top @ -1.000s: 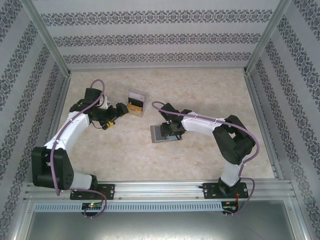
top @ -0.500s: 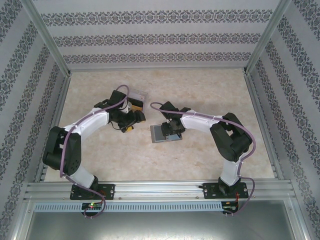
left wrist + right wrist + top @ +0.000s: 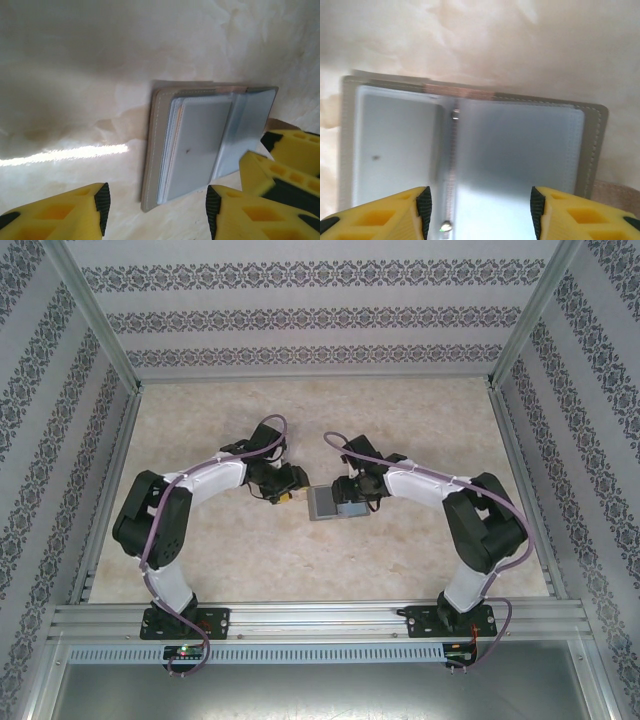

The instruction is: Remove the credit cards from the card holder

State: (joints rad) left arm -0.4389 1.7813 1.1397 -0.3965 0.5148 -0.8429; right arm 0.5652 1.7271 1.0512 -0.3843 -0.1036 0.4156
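One card holder, one left tool, one right tool.

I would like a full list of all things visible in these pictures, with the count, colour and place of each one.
card holder: one, grey with pale blue-grey sleeves, lying open mid-table between the grippers
table: one, beige marble pattern, under everything
walls: three, white with grey ornament bands, around the table
metal rail: one, silver, near edge, bearing the arm bases
left arm: one, white and black, reaching in from the left
right arm: one, white and black, reaching in from the right
left gripper: one, yellow fingers, open, at the holder's left edge
right gripper: one, yellow fingers, open, over the holder's spine
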